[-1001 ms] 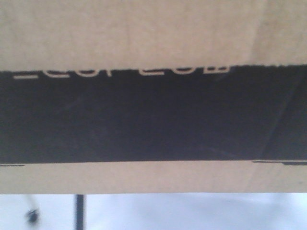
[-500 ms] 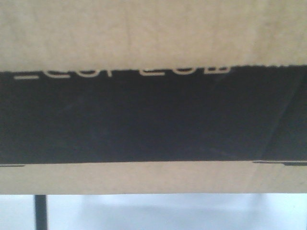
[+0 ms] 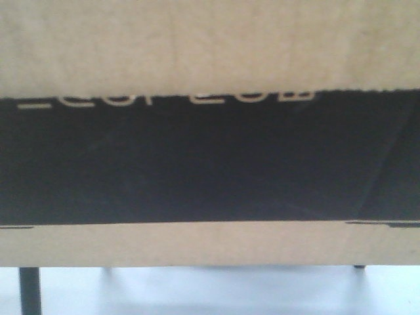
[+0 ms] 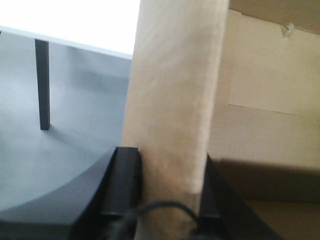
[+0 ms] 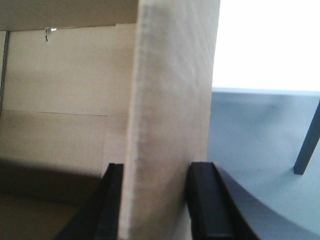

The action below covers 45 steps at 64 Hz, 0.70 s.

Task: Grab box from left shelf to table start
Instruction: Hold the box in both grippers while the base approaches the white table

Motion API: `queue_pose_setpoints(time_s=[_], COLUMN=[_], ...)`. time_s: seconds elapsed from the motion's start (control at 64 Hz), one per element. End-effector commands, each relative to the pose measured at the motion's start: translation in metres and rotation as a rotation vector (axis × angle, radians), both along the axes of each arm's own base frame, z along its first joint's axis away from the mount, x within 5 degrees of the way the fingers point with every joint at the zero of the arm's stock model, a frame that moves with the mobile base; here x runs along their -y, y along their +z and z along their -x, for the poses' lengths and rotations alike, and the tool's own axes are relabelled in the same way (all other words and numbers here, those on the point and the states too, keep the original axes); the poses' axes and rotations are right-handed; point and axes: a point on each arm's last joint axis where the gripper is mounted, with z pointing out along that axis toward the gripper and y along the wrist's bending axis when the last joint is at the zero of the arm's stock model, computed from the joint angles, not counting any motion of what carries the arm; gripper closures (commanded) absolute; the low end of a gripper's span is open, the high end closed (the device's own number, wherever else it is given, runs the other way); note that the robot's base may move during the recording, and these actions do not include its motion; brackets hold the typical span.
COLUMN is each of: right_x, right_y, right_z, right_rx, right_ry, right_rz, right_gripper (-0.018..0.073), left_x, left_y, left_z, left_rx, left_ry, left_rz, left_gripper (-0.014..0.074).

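The brown cardboard box (image 3: 210, 46) fills the front view, its black printed panel (image 3: 210, 157) with pale lettering close to the camera. My left gripper (image 4: 167, 187) is shut on the box's left wall (image 4: 175, 90), one finger outside, one inside. My right gripper (image 5: 155, 200) is shut on the box's right wall (image 5: 170, 90) in the same way. The white table (image 4: 75, 20) shows bright at the top of both wrist views, also in the right wrist view (image 5: 270, 45), with a dark leg (image 4: 43, 85) below it. The left shelf is out of view.
Below the box in the front view lie pale floor and slim dark legs (image 3: 29, 292), another small one at the right (image 3: 359, 267). A dark table leg (image 5: 307, 145) slants at the right of the right wrist view. Grey floor (image 4: 75, 145) lies beside the box.
In the front view the dark leg under the box has slid leftward from near the middle-left to the far left edge. The box keeps its place in the frame.
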Motion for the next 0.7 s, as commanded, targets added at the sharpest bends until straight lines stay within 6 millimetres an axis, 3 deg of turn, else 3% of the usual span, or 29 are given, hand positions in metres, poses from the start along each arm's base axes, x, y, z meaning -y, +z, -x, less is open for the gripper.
queue_pose_setpoints(time_s=[0.0,0.688], right_x=[0.0031,0.0031], right_y=[0.0043,0.0043], right_z=[0.0023,0.0023], right_rx=[0.002,0.002], right_ry=[-0.02,-0.02], right_rz=[0.03,0.03], right_gripper=[0.0537,0.0537], left_x=[0.0034,0.0034], left_y=[0.0057,0.0057], left_z=[0.0116,0.0116], left_rx=[-0.051,-0.051], left_ry=[-0.027,-0.027], left_rz=[0.075,0.075], left_gripper=[0.061,0.061])
